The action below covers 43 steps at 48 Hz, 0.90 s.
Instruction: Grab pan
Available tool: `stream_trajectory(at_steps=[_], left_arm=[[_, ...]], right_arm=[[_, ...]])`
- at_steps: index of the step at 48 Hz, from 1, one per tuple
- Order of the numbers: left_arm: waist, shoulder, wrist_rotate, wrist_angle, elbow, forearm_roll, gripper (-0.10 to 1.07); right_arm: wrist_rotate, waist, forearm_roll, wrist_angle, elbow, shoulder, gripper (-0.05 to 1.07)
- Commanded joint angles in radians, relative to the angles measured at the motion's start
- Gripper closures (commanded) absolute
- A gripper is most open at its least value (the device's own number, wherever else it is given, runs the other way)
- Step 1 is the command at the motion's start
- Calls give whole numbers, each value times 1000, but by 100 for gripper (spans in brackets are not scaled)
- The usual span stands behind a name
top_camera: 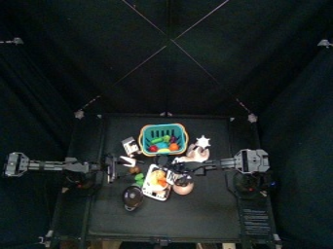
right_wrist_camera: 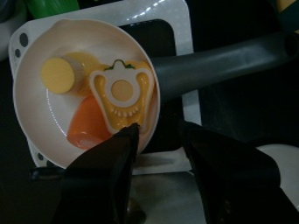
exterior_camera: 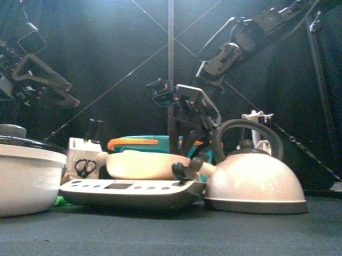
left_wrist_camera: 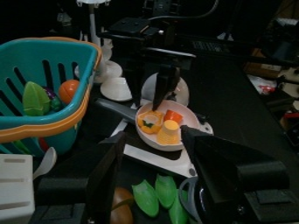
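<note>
Count of items. One pan [right_wrist_camera: 70, 87] holding three food pieces: one yellow round [right_wrist_camera: 61, 73], one pepper slice [right_wrist_camera: 121, 94], one orange piece [right_wrist_camera: 84, 124]. One toy cooktop, lower centre of the front view. One teal basket [left_wrist_camera: 47, 66], upper left of the left wrist view. One kettle [exterior_camera: 254, 180], one pot [exterior_camera: 27, 180]. Two arms, one gripper each: left [left_wrist_camera: 158, 188], right [right_wrist_camera: 162, 144].

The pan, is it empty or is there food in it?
Not empty. The pan holds toy food: a yellow round piece, a yellow pepper slice and an orange piece. The right gripper hovers open above it.
</note>
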Motion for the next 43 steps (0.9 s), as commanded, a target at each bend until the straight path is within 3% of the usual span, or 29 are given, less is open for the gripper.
stream_trajectory(at_steps=[1,23,43], left_arm=[[0,2,2,-3,-11,-2,8],[0,2,2,-3,-11,-2,8],[2,2,0,-3,-11,-2,8]], right_arm=[[0,2,0,-6,-23,-11,24],[2,6,-3,-6,-31,-2,26],[3,8,6,-6,-41,-2,63]])
